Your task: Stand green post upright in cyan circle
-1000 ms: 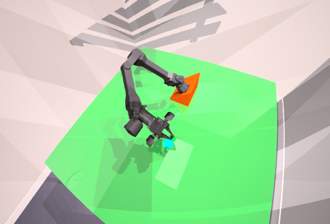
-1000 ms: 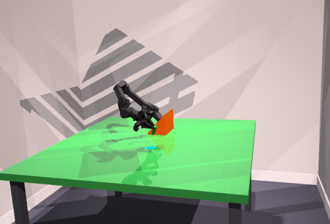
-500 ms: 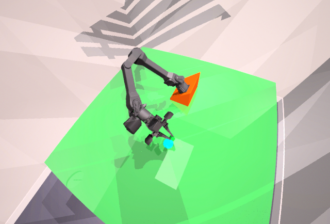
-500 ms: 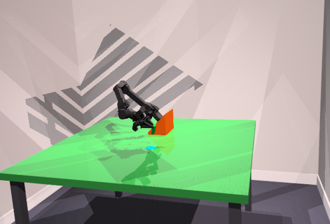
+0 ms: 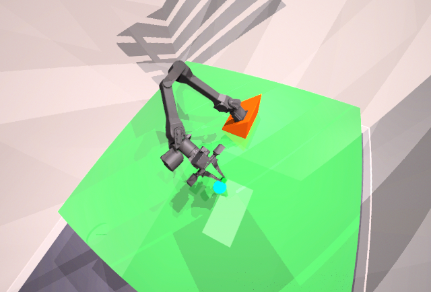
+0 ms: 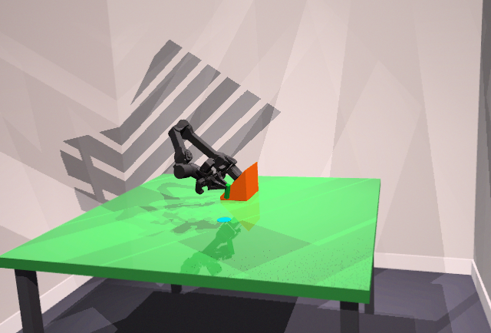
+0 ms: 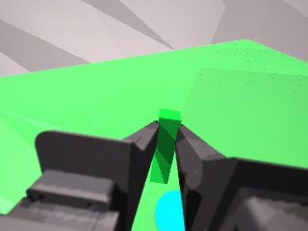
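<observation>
On the left, the dark arm [image 5: 168, 107] [image 6: 202, 145] bends down toward the table [image 5: 313, 149] [image 6: 130, 258] [image 7: 72, 96]. Right of its elbow, the gripper [image 5: 222, 179] [image 6: 226, 188] [image 7: 167, 127] has its jaws closed on the green post [image 5: 223, 179] [image 6: 227, 191] [image 7: 166, 144], nearly upright, held above the table near the cyan circle [image 5: 219, 187] [image 6: 224, 219] [image 7: 170, 212]. Farther right stands an orange wedge [image 5: 251, 116] [image 6: 248, 184].
</observation>
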Tool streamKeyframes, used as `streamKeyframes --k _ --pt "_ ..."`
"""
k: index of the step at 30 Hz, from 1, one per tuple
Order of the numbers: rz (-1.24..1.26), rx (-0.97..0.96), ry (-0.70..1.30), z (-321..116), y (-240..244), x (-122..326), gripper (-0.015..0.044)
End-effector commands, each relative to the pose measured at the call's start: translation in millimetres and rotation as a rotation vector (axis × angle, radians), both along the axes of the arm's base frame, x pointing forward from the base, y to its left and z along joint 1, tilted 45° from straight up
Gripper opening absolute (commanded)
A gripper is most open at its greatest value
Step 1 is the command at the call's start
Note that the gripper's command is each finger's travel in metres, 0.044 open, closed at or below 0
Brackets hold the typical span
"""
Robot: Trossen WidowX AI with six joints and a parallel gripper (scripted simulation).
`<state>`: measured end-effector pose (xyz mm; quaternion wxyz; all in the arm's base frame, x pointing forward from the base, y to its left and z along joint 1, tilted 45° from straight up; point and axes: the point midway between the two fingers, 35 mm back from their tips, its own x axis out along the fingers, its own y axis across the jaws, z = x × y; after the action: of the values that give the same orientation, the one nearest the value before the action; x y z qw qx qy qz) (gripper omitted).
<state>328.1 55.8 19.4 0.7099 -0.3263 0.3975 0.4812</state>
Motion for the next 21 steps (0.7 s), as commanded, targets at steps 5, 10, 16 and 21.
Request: streamKeyframes --k 5,10,16,21 --pt "0.018 0.040 -0.054 6.9 -0.9 0.1 0.0023" --pt "0.029 0.063 -0.085 9.8 -1.7 -0.1 0.0023" --pt "0.042 0.091 -0.123 13.4 -2.7 -0.5 0.0023" --pt "0.053 0.112 -0.156 16.6 -3.5 -0.9 0.0023"
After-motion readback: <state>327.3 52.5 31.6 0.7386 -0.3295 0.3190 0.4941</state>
